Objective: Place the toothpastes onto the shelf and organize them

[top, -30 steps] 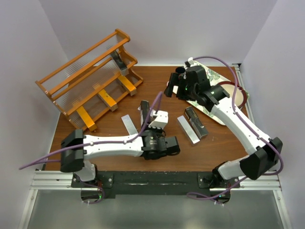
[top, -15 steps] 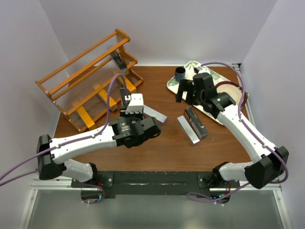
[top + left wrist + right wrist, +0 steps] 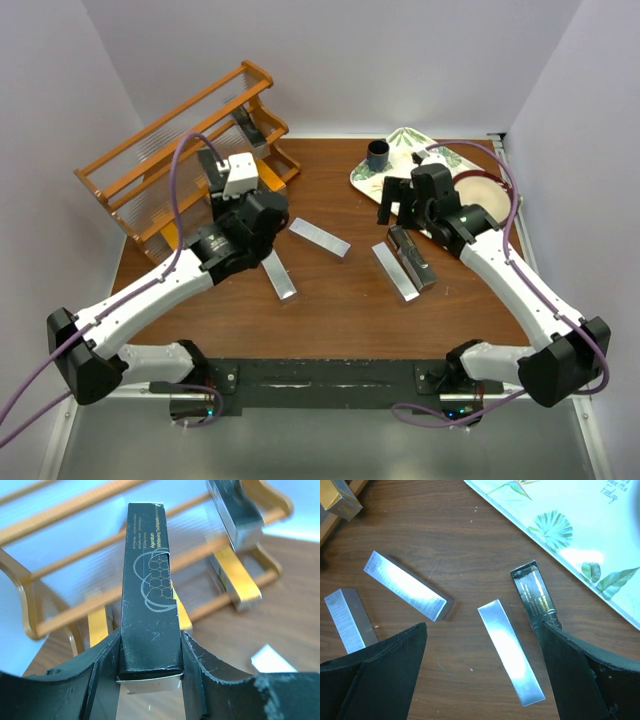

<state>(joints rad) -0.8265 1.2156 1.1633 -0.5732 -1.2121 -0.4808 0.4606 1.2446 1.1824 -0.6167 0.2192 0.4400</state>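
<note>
shelf (image 3: 75, 507) blurred, cropped | floral tray (image 3: 560, 510) cut off | gold carton (image 3: 337, 497) corner only, probably toothpaste

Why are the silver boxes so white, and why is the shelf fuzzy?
Right wrist view: light glares off the silver toothpastes, washing them white. Left wrist view: the black toothpaste in the left gripper is sharp; the shelf behind is out of focus.
</note>
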